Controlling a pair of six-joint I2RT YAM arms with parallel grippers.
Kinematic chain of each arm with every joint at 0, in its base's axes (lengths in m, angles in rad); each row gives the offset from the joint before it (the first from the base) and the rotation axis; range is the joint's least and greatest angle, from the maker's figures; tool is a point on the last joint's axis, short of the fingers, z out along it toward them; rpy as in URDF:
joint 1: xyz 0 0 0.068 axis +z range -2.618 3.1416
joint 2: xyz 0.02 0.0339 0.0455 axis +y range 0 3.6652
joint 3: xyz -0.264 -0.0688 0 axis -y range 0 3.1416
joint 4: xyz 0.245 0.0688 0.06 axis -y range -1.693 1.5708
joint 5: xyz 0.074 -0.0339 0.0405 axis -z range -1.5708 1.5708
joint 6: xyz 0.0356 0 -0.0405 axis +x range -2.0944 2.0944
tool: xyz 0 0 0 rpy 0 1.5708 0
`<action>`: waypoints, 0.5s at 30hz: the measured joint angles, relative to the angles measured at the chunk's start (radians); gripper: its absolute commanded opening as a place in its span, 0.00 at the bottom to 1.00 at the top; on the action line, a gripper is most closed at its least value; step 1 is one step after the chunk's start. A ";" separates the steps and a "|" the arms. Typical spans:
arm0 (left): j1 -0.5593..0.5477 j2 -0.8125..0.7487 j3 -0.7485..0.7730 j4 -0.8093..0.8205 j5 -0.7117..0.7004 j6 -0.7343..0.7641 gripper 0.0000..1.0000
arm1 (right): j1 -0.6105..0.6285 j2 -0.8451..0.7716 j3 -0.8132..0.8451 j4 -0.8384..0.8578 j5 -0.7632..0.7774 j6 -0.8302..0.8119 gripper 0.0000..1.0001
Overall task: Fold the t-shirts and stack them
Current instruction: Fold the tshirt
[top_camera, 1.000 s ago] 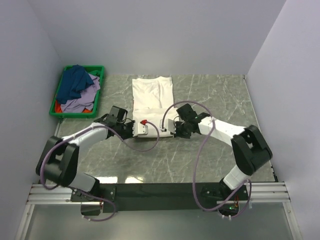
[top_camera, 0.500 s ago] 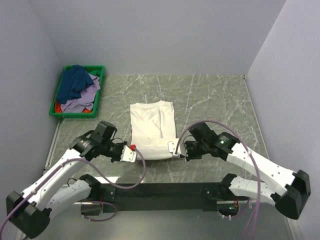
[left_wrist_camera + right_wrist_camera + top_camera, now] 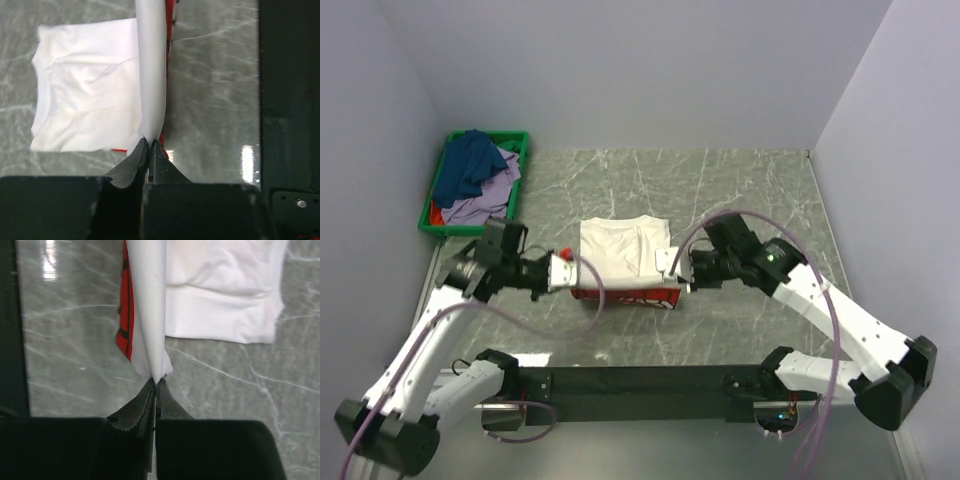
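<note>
Clamped tight — the left gripper [image 3: 150,146] and the right gripper [image 3: 156,384] each pinch a near hem corner of the large white cloth t-shirt [image 3: 620,243], edge raised and strung crosswise. Its body lies flat beyond them.

White-shelled left arm [image 3: 420,340] and right arm [image 3: 830,305], black joints, looping lilac cables [image 3: 598,300], black jaws.

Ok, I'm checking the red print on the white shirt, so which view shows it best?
Top external: the print runs as a full red band along the shirt's lifted near edge. Right wrist shows only one end, close up; left wrist shows just thin red slivers.
</note>
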 measured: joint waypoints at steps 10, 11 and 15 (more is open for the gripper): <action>0.188 0.514 0.298 0.134 0.059 -0.022 0.01 | -0.243 0.415 0.301 0.024 -0.064 -0.190 0.00; 0.194 0.572 0.339 0.143 0.059 -0.039 0.01 | -0.264 0.477 0.344 0.025 -0.068 -0.204 0.00; 0.209 0.783 0.468 0.235 0.038 -0.105 0.01 | -0.319 0.727 0.549 0.023 -0.072 -0.235 0.00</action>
